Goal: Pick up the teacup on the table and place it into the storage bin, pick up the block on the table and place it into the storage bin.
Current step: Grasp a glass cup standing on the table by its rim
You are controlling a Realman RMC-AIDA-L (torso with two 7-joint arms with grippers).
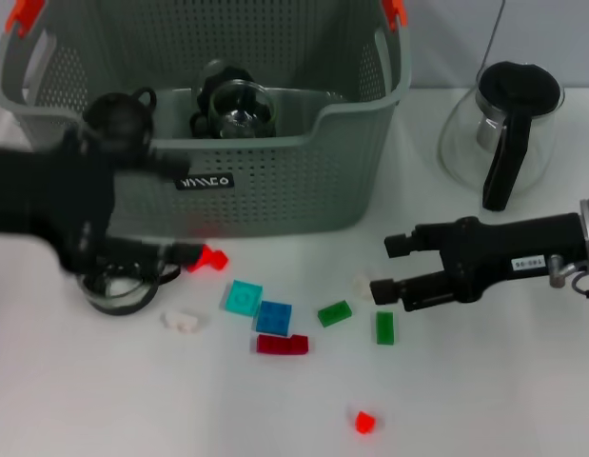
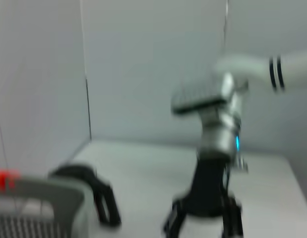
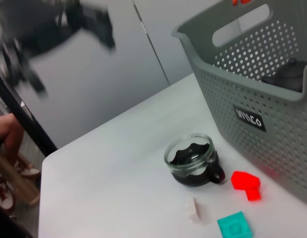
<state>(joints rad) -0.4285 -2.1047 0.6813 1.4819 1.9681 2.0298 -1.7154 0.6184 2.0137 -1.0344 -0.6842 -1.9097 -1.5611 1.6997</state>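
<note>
The grey-green storage bin (image 1: 275, 195) stands at the back of the table, with glassware inside it. A glass teacup (image 3: 193, 159) with a dark base stands on the table in front of the bin's left end. In the head view the teacup (image 1: 113, 293) is partly hidden under my left arm. My left gripper (image 1: 166, 164) is blurred, raised above the teacup near the bin's front wall. Several blocks lie in front of the bin, among them a red (image 1: 208, 257), a teal (image 1: 244, 298) and a blue (image 1: 273, 316). My right gripper (image 1: 389, 268) is open well above the table, beside a white block (image 1: 361, 284) and a green block (image 1: 384, 327).
A glass pitcher (image 1: 503, 133) with a black handle stands at the back right. Another red block (image 1: 365, 421) lies near the front edge. A white block (image 1: 183, 322) lies near the teacup. The right wrist view shows the table's left edge and a person's legs (image 3: 9, 144) beyond it.
</note>
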